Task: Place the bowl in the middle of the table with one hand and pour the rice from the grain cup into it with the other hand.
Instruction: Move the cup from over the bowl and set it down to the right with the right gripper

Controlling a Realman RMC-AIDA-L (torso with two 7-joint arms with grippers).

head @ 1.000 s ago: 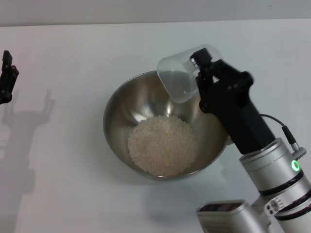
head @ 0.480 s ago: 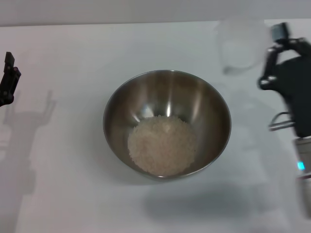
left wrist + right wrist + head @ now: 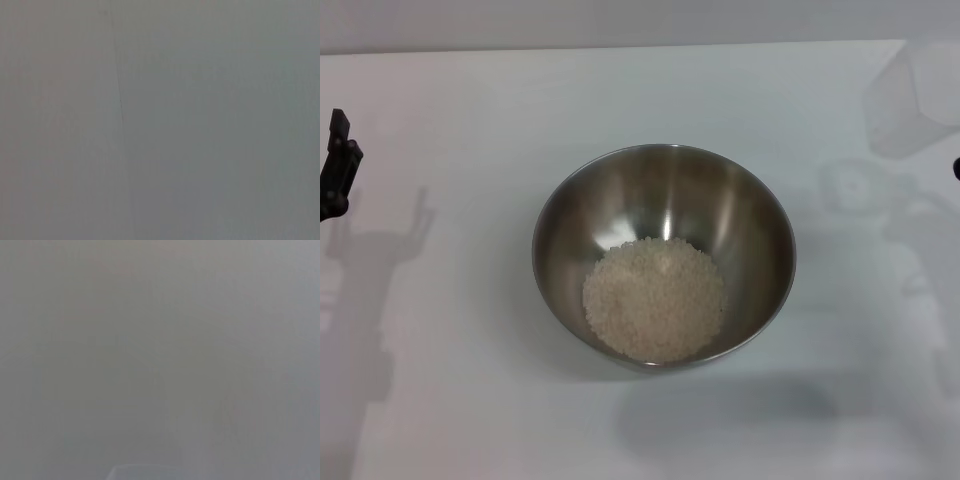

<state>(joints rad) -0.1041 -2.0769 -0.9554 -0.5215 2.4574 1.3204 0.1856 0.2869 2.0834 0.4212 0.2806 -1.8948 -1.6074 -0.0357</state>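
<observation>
The steel bowl [image 3: 663,180] stands in the middle of the white table [image 3: 450,400], with a pale heap of rice [image 3: 655,300] in its bottom. The translucent grain cup [image 3: 918,98] is a blur above the table's far right edge, well clear of the bowl. It is carried by my right gripper, of which only a dark sliver [image 3: 956,168] shows at the right border. My left gripper [image 3: 335,160] is at the left edge, away from the bowl, open and empty. Both wrist views show plain grey, with the cup's edge at the bottom of the right one.
Shadows of both arms lie on the table to the left and right of the bowl. The table's far edge runs along the top of the head view.
My right arm has swung the grain cup from over the bowl's far rim out to the right edge of view. The bowl, rice and left gripper have not moved.
</observation>
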